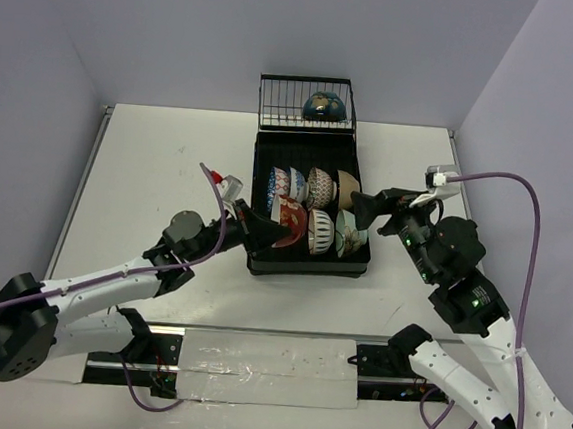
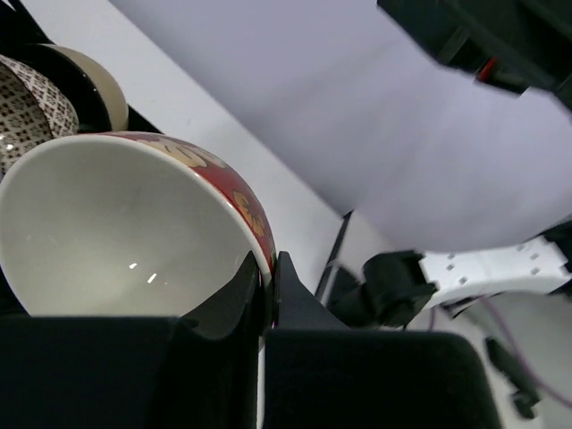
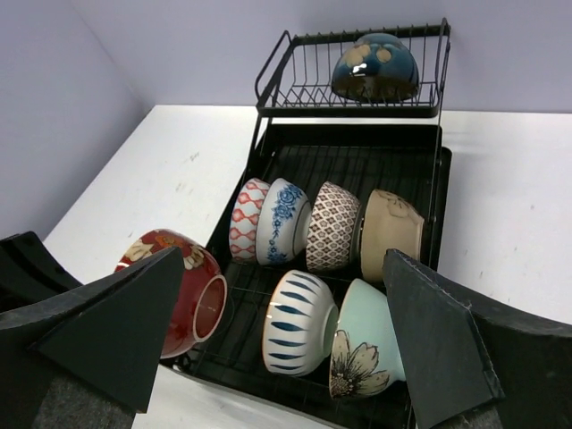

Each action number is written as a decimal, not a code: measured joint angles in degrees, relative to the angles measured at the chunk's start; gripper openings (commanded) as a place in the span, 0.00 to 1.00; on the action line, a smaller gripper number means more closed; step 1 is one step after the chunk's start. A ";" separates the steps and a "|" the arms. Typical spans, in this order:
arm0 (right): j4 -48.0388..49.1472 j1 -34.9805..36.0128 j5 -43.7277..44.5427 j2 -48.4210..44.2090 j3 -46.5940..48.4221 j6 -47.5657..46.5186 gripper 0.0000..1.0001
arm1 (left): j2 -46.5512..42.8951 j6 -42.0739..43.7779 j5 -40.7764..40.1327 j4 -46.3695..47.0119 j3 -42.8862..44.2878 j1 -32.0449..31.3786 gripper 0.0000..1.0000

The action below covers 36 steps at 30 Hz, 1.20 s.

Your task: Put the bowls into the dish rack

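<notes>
7 bowls (image 3: 332, 225) in dish rack (image 1: 307, 269); 8th, red bowl (image 2: 125, 232), clamped in left gripper (image 2: 271, 286) at rack's front-left corner. Right gripper (image 1: 364, 211) apart, empty.

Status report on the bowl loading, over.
Left gripper shut on rim of red bowl, dish rack near-left corner. Right gripper open, empty, at rack's right side. Seven other bowls racked. Nothing blocking.
</notes>
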 measured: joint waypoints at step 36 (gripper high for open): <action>1.11 -0.28 1.97 0.26 -2.73 -6.32 0.99 | 23.28 -27.32 -7.08 33.92 -11.13 3.37 0.00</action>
